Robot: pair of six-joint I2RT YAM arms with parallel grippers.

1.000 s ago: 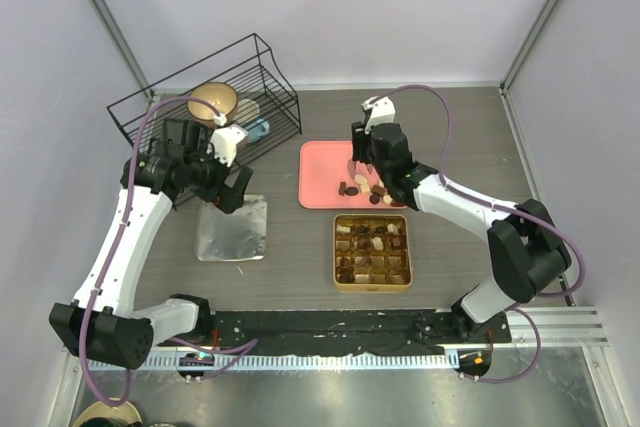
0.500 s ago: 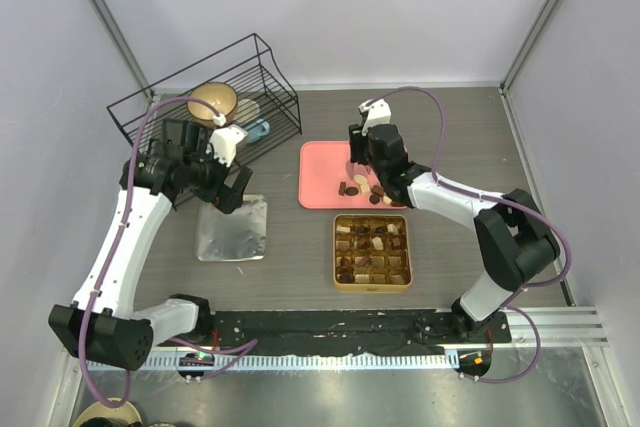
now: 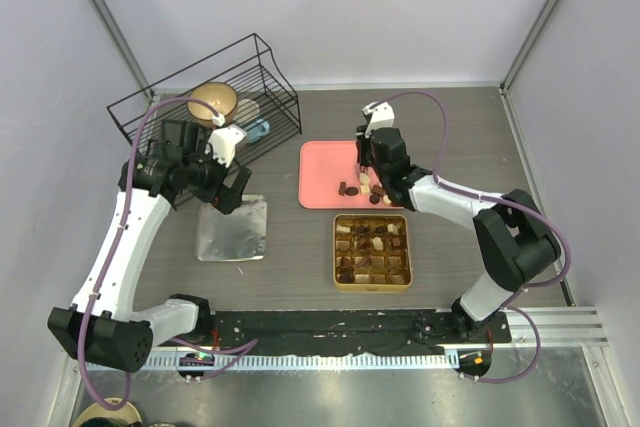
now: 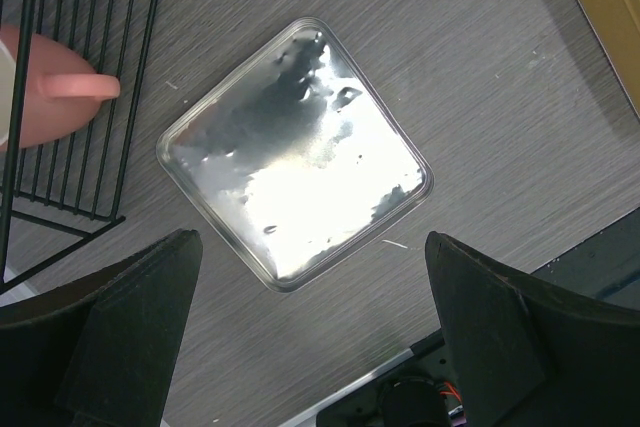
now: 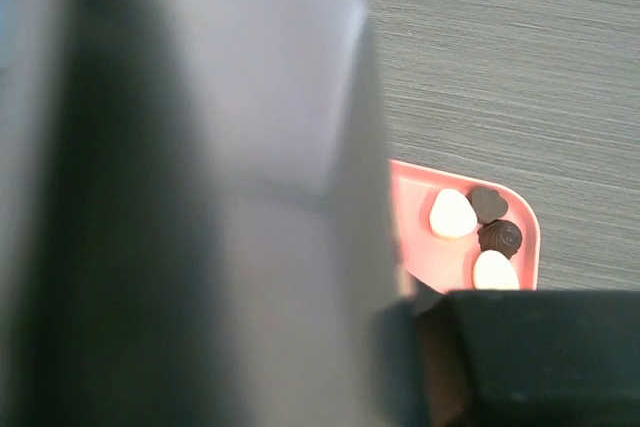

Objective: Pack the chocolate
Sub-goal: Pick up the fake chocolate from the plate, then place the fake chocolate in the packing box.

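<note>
Hovering over the pink tray [image 3: 320, 162], the right gripper [image 3: 367, 175] points mostly sideways, holding tongs that reach down to a small cluster of chocolate [image 3: 350, 188]. A few dark pieces lie on the tray just beside and below the tips of the tongs. In the right wrist view the blurred tongs fill most of the picture, so I cannot tell whether the jaws are spread or pressed together. Past the tongs, two cream pieces and two dark ones sit touching one another in the tray's rounded corner. Nearer the arm bases than this gripper, just off the tray's edge, stands the gold tin [image 3: 339, 277]. Most cells of its grid hold chocolate, dark with some lighter pieces.

The left gripper [image 3: 222, 197] hangs well apart from all this, above a shallow silver tray [image 4: 295, 152] that lies flat on the table [image 3: 460, 137]. Its fingers [image 4: 140, 327] are spread wide and hold nothing. Beyond this gripper stands a black wire basket [image 3: 160, 107] holding a tan bowl [image 3: 213, 100] and a pink cup [image 4: 55, 87].
</note>
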